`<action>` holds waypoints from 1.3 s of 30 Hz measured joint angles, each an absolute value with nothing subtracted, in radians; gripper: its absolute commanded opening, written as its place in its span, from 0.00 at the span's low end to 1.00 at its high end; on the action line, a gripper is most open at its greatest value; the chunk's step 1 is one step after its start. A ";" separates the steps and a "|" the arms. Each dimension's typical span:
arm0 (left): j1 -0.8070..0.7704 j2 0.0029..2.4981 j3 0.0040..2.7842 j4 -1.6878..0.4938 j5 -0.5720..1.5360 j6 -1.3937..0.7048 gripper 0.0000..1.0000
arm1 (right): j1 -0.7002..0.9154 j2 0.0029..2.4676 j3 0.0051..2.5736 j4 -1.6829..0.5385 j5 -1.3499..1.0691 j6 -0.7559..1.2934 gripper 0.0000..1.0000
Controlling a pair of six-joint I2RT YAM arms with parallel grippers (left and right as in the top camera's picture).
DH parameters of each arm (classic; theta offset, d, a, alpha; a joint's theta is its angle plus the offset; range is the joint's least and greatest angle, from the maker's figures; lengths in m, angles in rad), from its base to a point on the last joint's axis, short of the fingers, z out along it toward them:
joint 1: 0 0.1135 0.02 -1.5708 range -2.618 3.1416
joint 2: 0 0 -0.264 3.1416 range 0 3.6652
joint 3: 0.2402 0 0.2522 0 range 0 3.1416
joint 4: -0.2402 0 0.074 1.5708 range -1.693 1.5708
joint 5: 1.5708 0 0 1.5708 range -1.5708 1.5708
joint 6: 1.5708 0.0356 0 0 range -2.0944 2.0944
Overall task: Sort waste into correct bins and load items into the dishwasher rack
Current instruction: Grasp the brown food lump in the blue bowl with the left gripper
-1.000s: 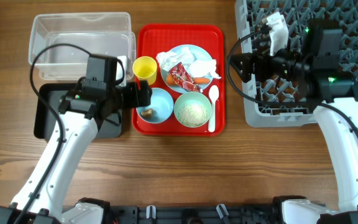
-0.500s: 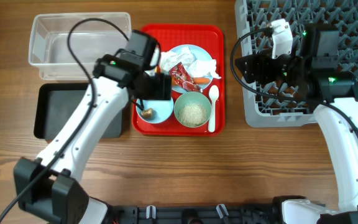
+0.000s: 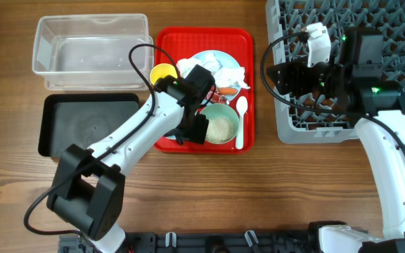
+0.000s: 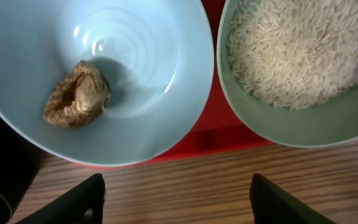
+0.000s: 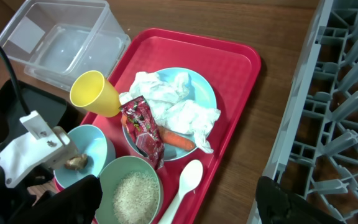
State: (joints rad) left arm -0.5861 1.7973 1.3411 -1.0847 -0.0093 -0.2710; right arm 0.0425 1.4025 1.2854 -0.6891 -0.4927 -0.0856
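1. The left hand [image 4: 185, 202] hangs over the 6 o'clock edge of the red tray [image 3: 245, 42]. Its fingers are spread wide, with nothing between them. The right hand [image 5: 179, 199] hovers at the 9 o'clock edge of the dishwasher rack [image 3: 392, 28], also wide open and empty.
2. The small brown food scrap [image 4: 76, 94] lies in the pale blue bowl [image 4: 148, 68], at about 8 o'clock from the bowl's centre in the left wrist view. It looks light, wrinkled and probably soft. Pinch it gently across its narrow width, because the bowl's smooth slope may let it slide.
3. The pale green bowl [image 4: 291, 121] sits just beside the blue one, at 3 o'clock from it. It holds white rice grains [image 4: 291, 50], which are loose and cannot be pinched. The better move is to grip the stiff rim and tip the bowl.
4. The crumpled white napkin [image 5: 173, 106] lies on the pale blue plate [image 5: 207, 87] at the tray's 12 o'clock. It is soft and nearly weightless, so take it by a raised fold.
5. The red shiny wrapper [image 5: 143, 127] looks slippery and crinkly. The orange carrot piece [image 5: 178, 139] beside it looks firm and should be gripped across its width.
6. The small yellow cup [image 5: 92, 93] lies tilted at 10 o'clock and can be taken by its wall.
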 measured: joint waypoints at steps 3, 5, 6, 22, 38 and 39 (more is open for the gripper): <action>-0.586 1.800 1.319 -1.036 0.002 -0.247 0.66 | 0.043 1.402 1.285 -0.689 -0.493 -0.086 0.83; -0.584 1.803 1.306 -1.003 0.006 -0.240 0.64 | 0.043 1.402 1.285 -0.691 -0.493 -0.086 0.82; -0.580 1.805 1.298 -0.989 0.006 -0.238 0.63 | 0.043 1.402 1.285 -0.693 -0.493 -0.086 0.82; -0.561 1.887 1.266 -0.915 -0.042 -0.220 0.16 | 0.043 1.402 1.285 -0.695 -0.492 -0.086 0.82; -0.554 1.725 1.361 -1.061 -0.055 -0.310 0.04 | 0.043 1.402 1.285 -0.688 -0.492 -0.086 0.82; -0.542 1.674 1.365 -1.082 -0.051 -0.325 0.04 | 0.043 1.402 1.285 -0.687 -0.492 -0.086 0.82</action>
